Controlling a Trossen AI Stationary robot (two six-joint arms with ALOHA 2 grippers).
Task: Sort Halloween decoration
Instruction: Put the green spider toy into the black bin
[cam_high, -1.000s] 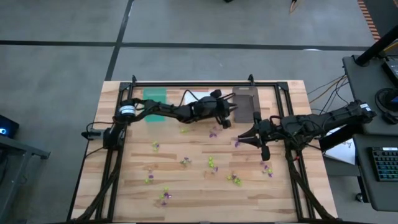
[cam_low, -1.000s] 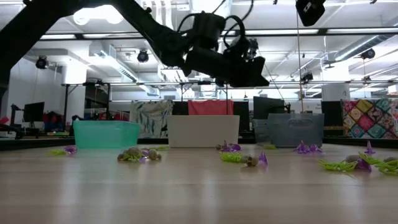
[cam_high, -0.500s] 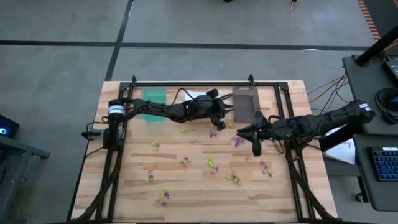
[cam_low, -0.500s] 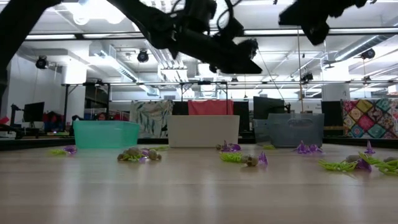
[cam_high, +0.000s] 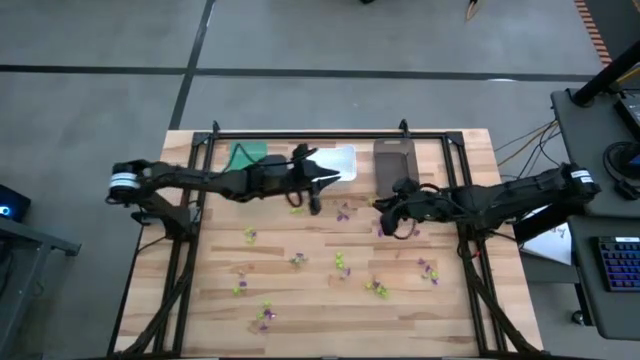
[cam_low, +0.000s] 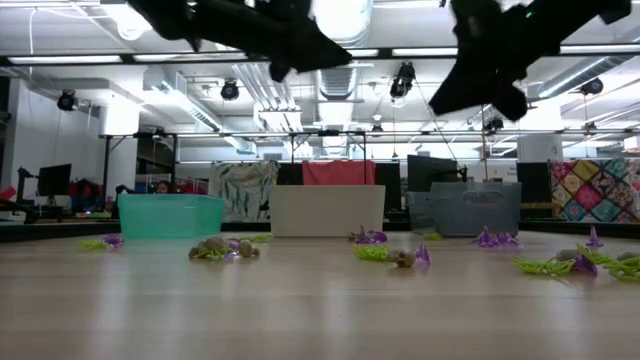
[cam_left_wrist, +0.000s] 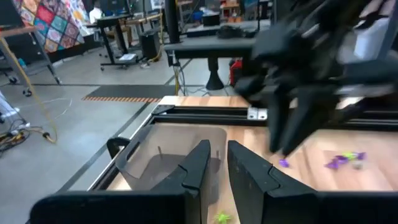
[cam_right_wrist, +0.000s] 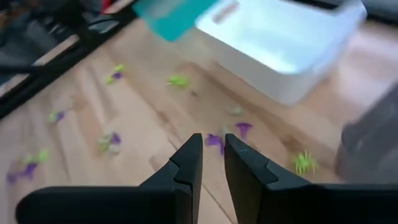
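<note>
The Halloween decoration lies as small purple, lime-green and pale trinkets scattered over the wooden table, also in the low view. My left gripper hangs in the air by the near edge of the white bin. Its fingers are drawn almost together and nothing shows between them. My right gripper hovers in front of the dark brown bin, slanting down over purple trinkets. Its fingers stand nearly together, with nothing seen in the gap.
A teal bin stands left of the white one along the far edge; all three bins show in the low view. A black frame runs round the table's far side. Cables and a desk lie beyond the right edge.
My left gripper has drawn back from beside the dark brown bin toward the table's left and risen, ending by the white bin. My right gripper has moved toward the table's left, sunk and rolled its wrist. No trinket has moved.
</note>
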